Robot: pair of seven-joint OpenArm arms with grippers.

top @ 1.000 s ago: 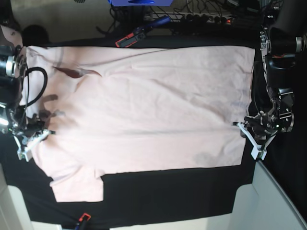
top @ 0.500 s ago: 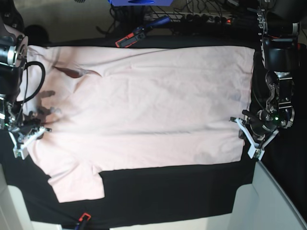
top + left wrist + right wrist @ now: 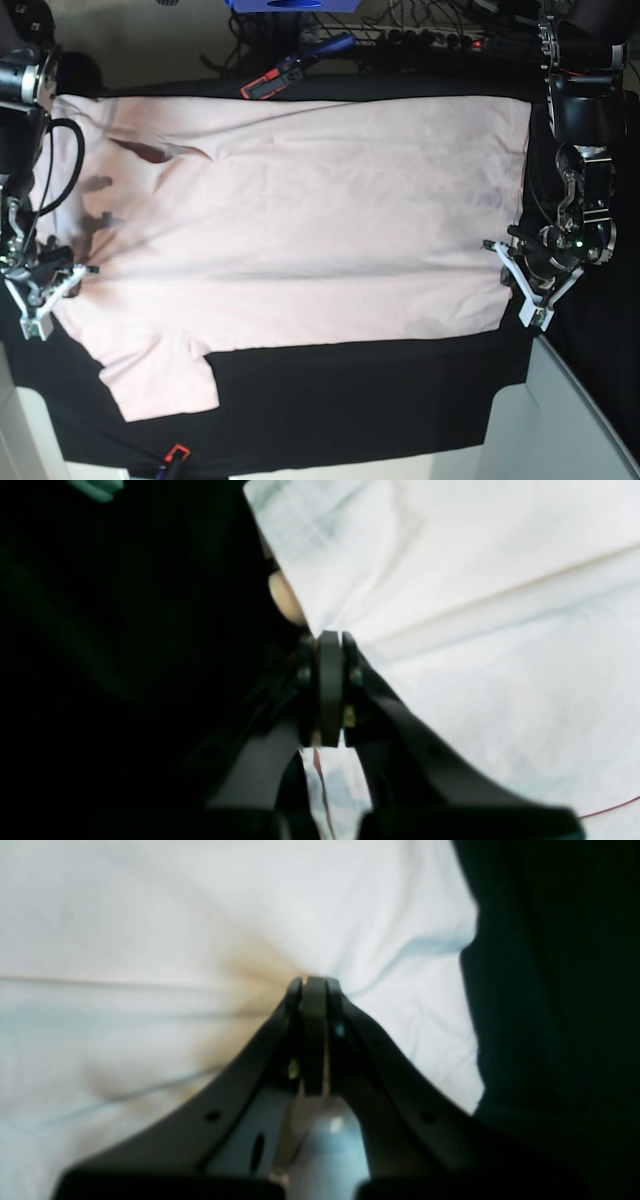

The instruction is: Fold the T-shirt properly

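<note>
Black cloth covers the surface, and the big pink T-shirt lies spread flat across it, plain side up.

Each end effector is pinched shut on the shirt. The left end effector bites the hem edge on one side. Up close, its tips are pressed together, with cloth bunching out from them. The right end effector bites the other side, near the shoulder, and its tips are also squeezed tight, with wrinkles running away from them.

What could go wrong? I think the grip is small, just a little pinch of cloth. If the arms pull apart too hard, the shirt could slip out. If one arm lifts sooner than the other, the fold could come out crooked. The loose sleeve near the front edge could flop or bunch under the fold.

Behind the surface I see tangled cables and a red and black tool. A small red clip sits at the front edge.
</note>
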